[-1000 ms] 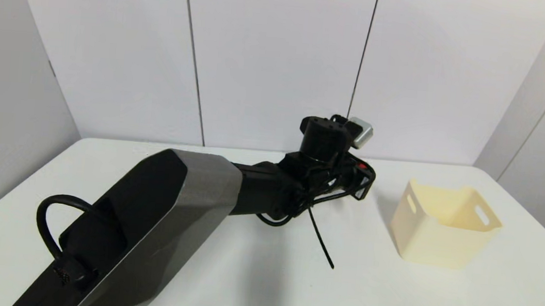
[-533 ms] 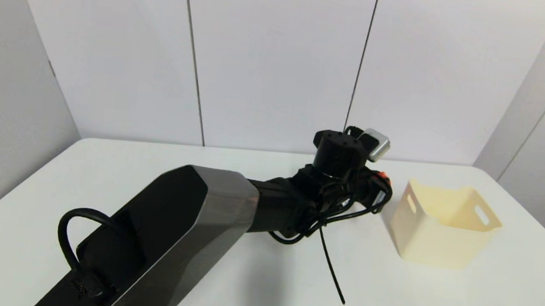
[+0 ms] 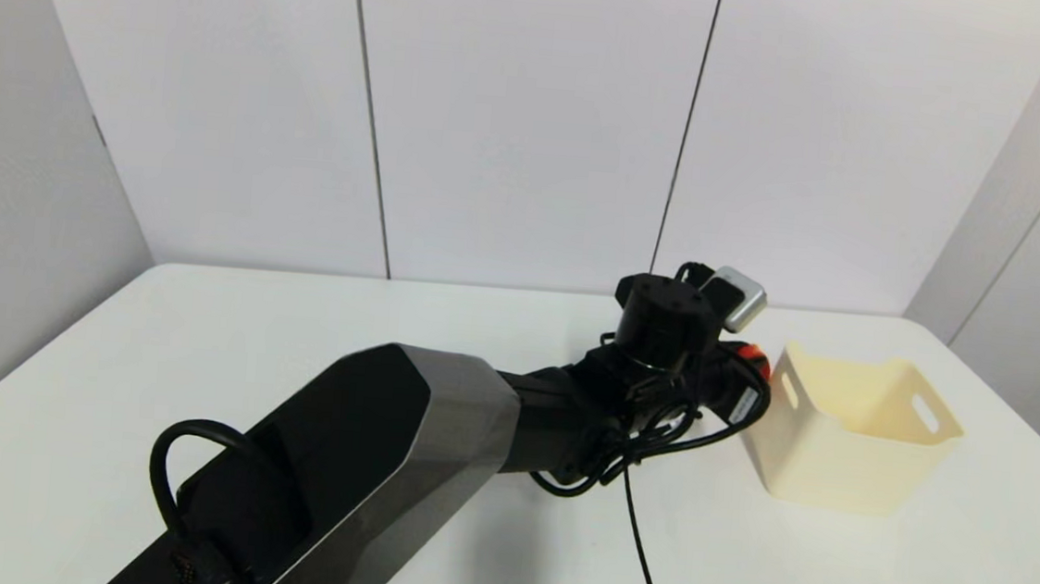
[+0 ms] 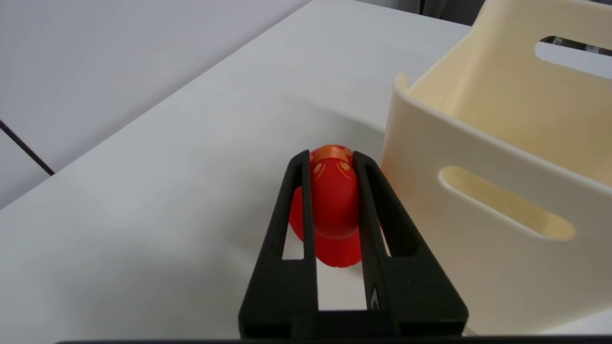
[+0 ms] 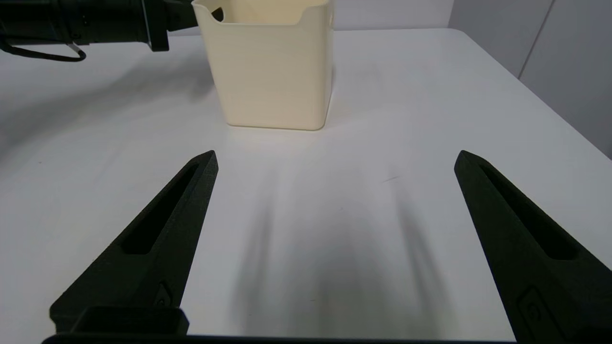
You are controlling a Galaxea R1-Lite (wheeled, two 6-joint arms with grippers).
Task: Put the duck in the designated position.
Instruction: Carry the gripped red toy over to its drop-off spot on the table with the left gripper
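Gripping the small glossy red toy duck [image 4: 333, 200] between nearly closed fingers, the left gripper [image 4: 331, 160] hovers just beside the cream plastic bin [image 4: 483, 157]; the right gripper [image 5: 334, 160] rests wide open, empty, above the white table [image 5: 373, 143].

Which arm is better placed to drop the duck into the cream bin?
Left. The left gripper is shut on the duck right beside the cream bin; the right gripper hangs open and empty, farther off.

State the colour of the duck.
Bright red duck, orange markings on its head; clearest in the left wrist view.
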